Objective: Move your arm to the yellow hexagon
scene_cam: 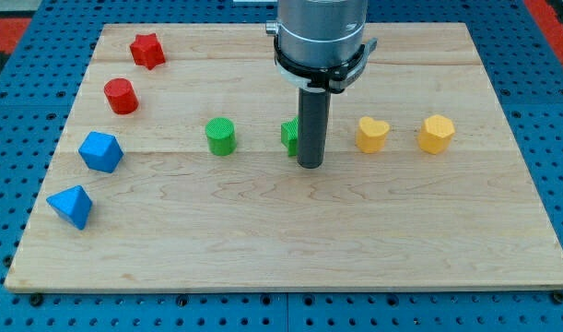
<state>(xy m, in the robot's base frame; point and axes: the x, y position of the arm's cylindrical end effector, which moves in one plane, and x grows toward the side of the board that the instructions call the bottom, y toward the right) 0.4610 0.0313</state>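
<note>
A pale wooden board [263, 231] with visible grain and long plank seams lies on a blue perforated surface [14, 138] dotted with regular holes. From the view's top a broad grey metal cylinder [320, 28] with a black collar comes down and narrows into a straight dark rod; my tip [308, 166] rests on the board near its centre. The rod carries no jaws, so there is nothing to part or close, and it holds nothing.

Just to the view's left of the rod, and partly hidden behind it, sits a green block [289, 135] whose shape cannot be made out; whether it touches the rod cannot be told. Further left stands a green ribbed cylinder [220, 136], apart from the tip.

To the view's right of the tip lies a smooth yellow heart-shaped block [372, 134], and beyond it, well apart from the tip, the yellow hexagon block [436, 134], faceted and matt, near the board's right edge.

Along the view's left side four blocks run in a loose curve: a red star-shaped block [146, 50] at the top, a red cylinder [121, 96] below it, a blue faceted polygon block [100, 151], and a blue triangular block [70, 206] lowest.
</note>
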